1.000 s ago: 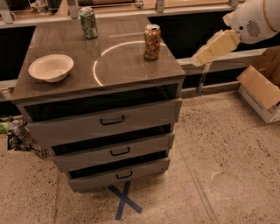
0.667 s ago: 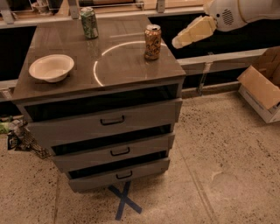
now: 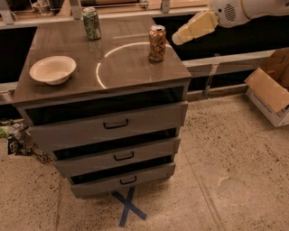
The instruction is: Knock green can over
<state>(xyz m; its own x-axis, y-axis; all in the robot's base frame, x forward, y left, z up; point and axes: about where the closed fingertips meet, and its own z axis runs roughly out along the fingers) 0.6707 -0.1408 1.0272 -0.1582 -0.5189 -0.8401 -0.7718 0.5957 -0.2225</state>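
Note:
The green can (image 3: 91, 23) stands upright at the far left-centre of the grey cabinet top (image 3: 126, 67). It has a green and white label and a silver top. The orange-gold can (image 3: 157, 43) stands upright near the right edge of the top. My gripper (image 3: 177, 39) is at the upper right, just right of the orange-gold can and about level with it, apart from it. It points left from the white arm (image 3: 239, 9). It is far from the green can.
A white bowl (image 3: 53, 69) sits on the left of the cabinet top. The cabinet has three drawers (image 3: 113, 124) standing slightly open. A cardboard box (image 3: 271, 90) is on the floor at the right. A blue tape X (image 3: 128, 205) marks the floor.
My gripper and arm have moved left and up, from right of the cabinet to close beside the orange-gold can. The cans and bowl have not moved.

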